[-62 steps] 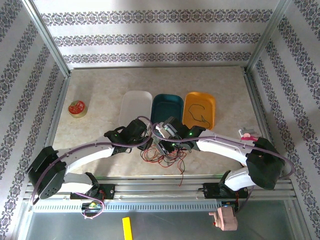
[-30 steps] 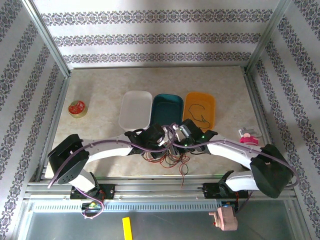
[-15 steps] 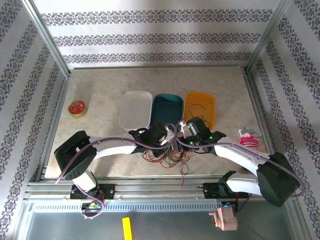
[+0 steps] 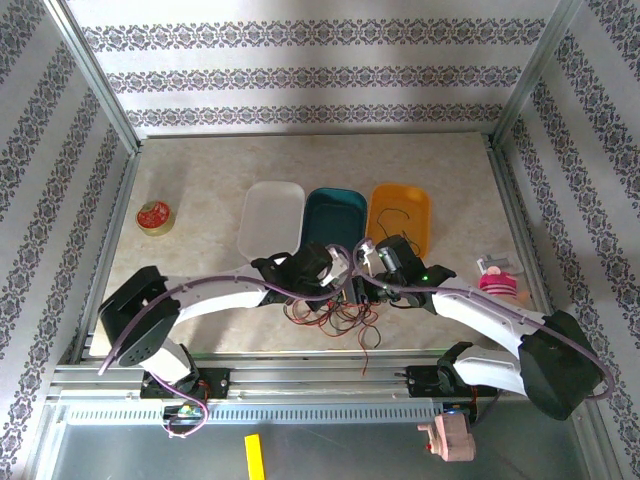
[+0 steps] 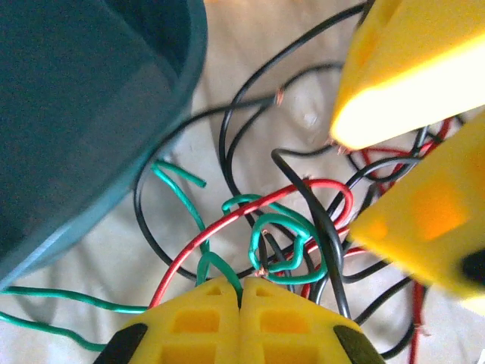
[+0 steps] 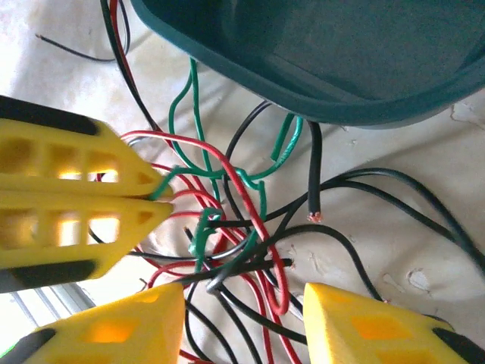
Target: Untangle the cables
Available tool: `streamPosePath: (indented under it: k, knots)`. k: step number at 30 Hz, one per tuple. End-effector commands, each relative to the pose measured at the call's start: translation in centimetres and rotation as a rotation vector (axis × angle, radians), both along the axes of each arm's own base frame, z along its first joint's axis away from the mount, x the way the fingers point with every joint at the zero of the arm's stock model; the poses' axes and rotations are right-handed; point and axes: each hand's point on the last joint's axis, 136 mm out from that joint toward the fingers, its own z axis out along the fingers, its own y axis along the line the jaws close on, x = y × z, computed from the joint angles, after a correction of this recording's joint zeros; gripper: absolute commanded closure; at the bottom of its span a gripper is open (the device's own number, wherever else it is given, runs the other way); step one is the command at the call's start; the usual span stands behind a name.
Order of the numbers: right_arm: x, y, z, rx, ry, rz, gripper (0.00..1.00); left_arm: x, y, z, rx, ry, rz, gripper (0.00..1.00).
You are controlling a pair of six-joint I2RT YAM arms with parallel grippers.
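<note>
The left hand [image 5: 240, 288] is clenched on a green cable [image 5: 198, 227]: its two yellow fingers are pressed flat together and the strand comes out from between their tips. The right hand [image 6: 244, 294] is released, with its fingers spread wide, and hangs over the middle of the knot.

The cables [image 4: 335, 315] lie as a loose heap of red, black and green strands on the worktop [image 4: 220, 170], just in front of the near end of the teal tray [image 4: 335, 215]. The heap is wider from left to right than it is deep and has no common direction, since every strand curls back on itself. One red strand trails out of the heap toward the near edge of the worktop. In the right wrist view, a cut black end with a bare copper tip points away from the tray rim.

From above, both hands cover the far part of the heap. Which strand passes over which is hard to tell. In the wrist views several strands run off the picture edges. Whether the green cable passes under the tray rim or only beside it cannot be told.

A lone black cable [image 4: 398, 222] lies in the orange tray [image 4: 418, 203], right of the teal one. A white tray [image 4: 272, 215] stands to the left.
</note>
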Motion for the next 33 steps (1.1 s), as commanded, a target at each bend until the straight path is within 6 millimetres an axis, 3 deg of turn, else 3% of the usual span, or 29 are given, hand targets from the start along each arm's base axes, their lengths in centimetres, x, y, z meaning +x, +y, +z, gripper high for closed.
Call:
streamPosePath:
  k: [1, 7, 10, 14, 21, 24, 25, 27, 28, 30, 33]
  knots:
    - [-0.4, 0.5, -0.3, -0.003, -0.011, 0.027, 0.46, 1.4, -0.1, 4.1, -0.083, -0.046, 0.058, 1.00]
    - [-0.6, 0.5, -2.3, -0.035, 0.035, 0.020, 0.47, 1.6, 0.2, 7.3, -0.142, -0.080, 0.079, 1.00]
    - [-0.5, 0.2, -2.9, -0.043, 0.047, 0.005, 0.54, 1.6, 0.9, 8.9, -0.163, -0.091, 0.093, 1.00]
    - [-0.2, -0.2, -3.0, -0.014, 0.058, -0.021, 0.71, 1.2, 2.1, 10.3, -0.197, -0.059, 0.102, 1.00]
    - [0.4, -1.4, -3.4, -0.031, 0.050, -0.084, 1.00, -1.2, 4.6, 9.5, -0.167, 0.015, 0.075, 1.00]
    - [0.4, -1.6, -3.3, -0.022, 0.047, -0.089, 1.00, -2.5, 5.0, 8.6, -0.149, 0.064, 0.046, 1.00]
    - [0.4, -1.5, -3.2, -0.018, 0.040, -0.083, 0.93, -2.7, 5.2, 8.3, -0.140, 0.076, 0.048, 1.00]
    - [0.3, -1.0, -1.9, 0.008, -0.010, -0.060, 0.63, -3.0, 5.4, 7.4, -0.123, 0.097, 0.050, 1.00]
    - [0.4, -0.9, -1.2, 0.008, -0.047, -0.055, 0.53, -3.1, 5.5, 7.1, -0.119, 0.102, 0.052, 1.00]
    - [0.5, -0.7, 0.6, 0.009, -0.145, -0.048, 0.44, -3.2, 5.6, 6.1, -0.100, 0.124, 0.059, 1.00]
    - [0.3, -0.2, 3.7, 0.072, -0.251, -0.024, 0.40, -3.2, 5.7, 4.6, -0.060, 0.150, 0.068, 1.00]
